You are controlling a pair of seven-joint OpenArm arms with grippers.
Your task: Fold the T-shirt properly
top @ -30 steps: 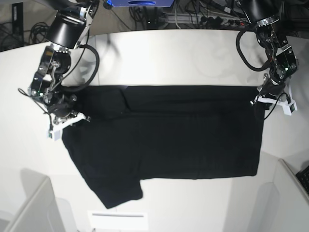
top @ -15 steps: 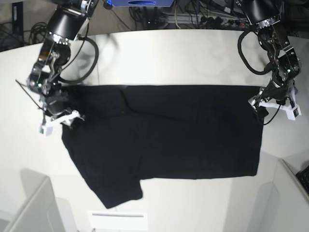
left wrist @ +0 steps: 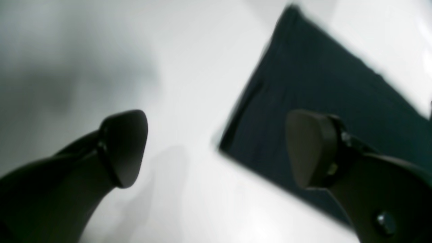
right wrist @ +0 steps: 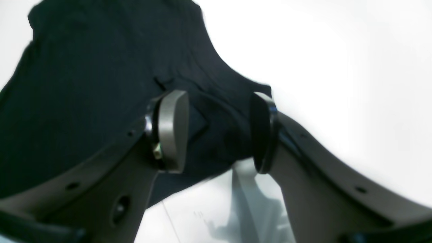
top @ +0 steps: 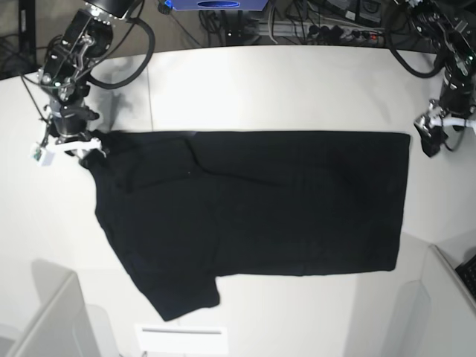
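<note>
The black T-shirt (top: 253, 208) lies spread flat on the white table, plain side up, with one sleeve pointing toward the front left. My left gripper (top: 437, 132) hangs just off the shirt's far right corner. The left wrist view shows this gripper (left wrist: 216, 148) wide open and empty over the table, the shirt corner (left wrist: 320, 77) below it. My right gripper (top: 65, 149) is at the shirt's far left corner. In the right wrist view its jaws (right wrist: 217, 131) stand apart, above a rumpled bit of the black cloth (right wrist: 84, 67).
The table (top: 297, 82) is white with a curved far edge. Grey panels stand at the front left (top: 44, 320) and front right (top: 446, 297). A white label (top: 182, 338) lies by the front edge. Cables (top: 312, 22) run behind the table.
Both grippers went from shut on the shirt's far corners to open. The right one moved toward the far left, the left one toward the far right. The shirt stayed flat.
</note>
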